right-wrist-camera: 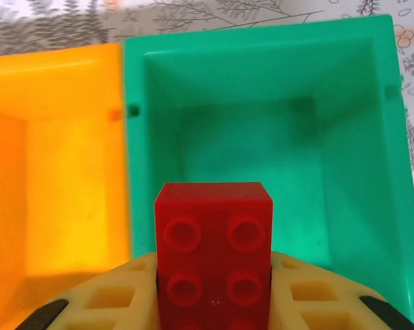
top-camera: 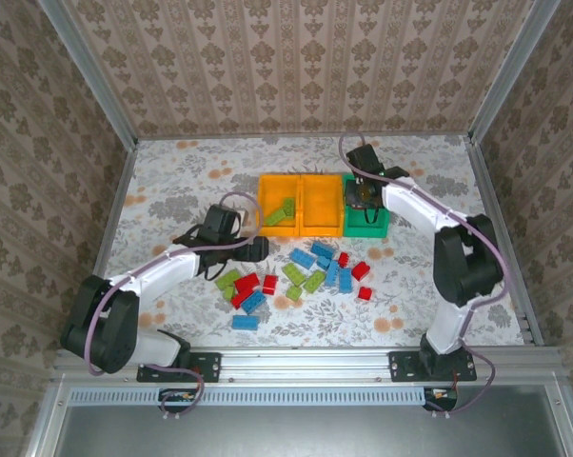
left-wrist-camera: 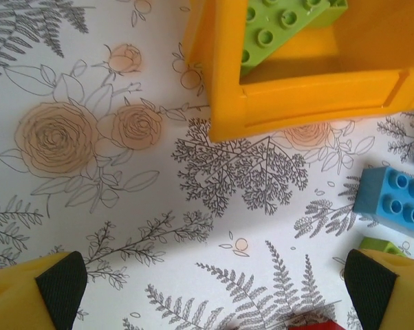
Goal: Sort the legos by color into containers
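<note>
My right gripper (right-wrist-camera: 214,306) is shut on a red lego (right-wrist-camera: 214,251), studs facing the camera, held above the empty green container (right-wrist-camera: 362,144). In the top view that gripper (top-camera: 363,195) hangs over the green container (top-camera: 367,231), the right end of the row. Beside it stand two orange containers (top-camera: 264,205); the left one holds two light green legos (top-camera: 285,211). My left gripper (top-camera: 258,249) is open over bare table just in front of that container (left-wrist-camera: 296,103). Nothing lies between its black pads (left-wrist-camera: 59,285). Loose red, blue and green legos (top-camera: 306,271) lie scattered mid-table.
Near the left gripper lie a blue lego (left-wrist-camera: 393,199), a green lego (left-wrist-camera: 382,245) and a red lego (left-wrist-camera: 317,323). The middle orange container (right-wrist-camera: 62,179) looks empty. Metal frame rails and patterned walls bound the floral tabletop (top-camera: 172,181).
</note>
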Robot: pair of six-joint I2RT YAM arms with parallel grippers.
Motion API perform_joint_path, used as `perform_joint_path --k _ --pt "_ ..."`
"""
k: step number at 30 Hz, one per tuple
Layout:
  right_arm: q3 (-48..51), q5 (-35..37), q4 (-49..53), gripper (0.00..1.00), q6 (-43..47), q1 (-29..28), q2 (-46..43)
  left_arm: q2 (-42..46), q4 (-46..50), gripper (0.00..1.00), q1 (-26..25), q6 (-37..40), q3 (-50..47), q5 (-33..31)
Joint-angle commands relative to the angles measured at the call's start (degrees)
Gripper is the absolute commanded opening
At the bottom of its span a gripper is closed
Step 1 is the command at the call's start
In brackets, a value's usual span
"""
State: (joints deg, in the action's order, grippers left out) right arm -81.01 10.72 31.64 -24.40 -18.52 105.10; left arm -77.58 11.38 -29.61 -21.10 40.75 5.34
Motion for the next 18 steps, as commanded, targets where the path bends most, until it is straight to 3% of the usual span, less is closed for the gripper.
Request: perform_joint_path --k 1,5,10,18 --pt "-4.62 0.76 5.09 0.27 4.16 1.86 4.67 -0.57 2.53 1.00 -1.10 1.67 1.78 1.20" --pt "-7.72 2.50 7.18 0.30 3.90 2.74 9.01 -1.80 4.29 0.98 -2.73 2.43 2.32 1.23" --pt "-7.61 0.95 7.12 0.38 3.37 2.90 10.42 -3.56 6.94 0.86 -5.33 3.82 2.93 0.74" --pt "-6.89 -0.18 6.62 0.50 3.19 2.81 9.97 -3.78 10.45 0.83 -12.68 6.75 4.12 -5.30"
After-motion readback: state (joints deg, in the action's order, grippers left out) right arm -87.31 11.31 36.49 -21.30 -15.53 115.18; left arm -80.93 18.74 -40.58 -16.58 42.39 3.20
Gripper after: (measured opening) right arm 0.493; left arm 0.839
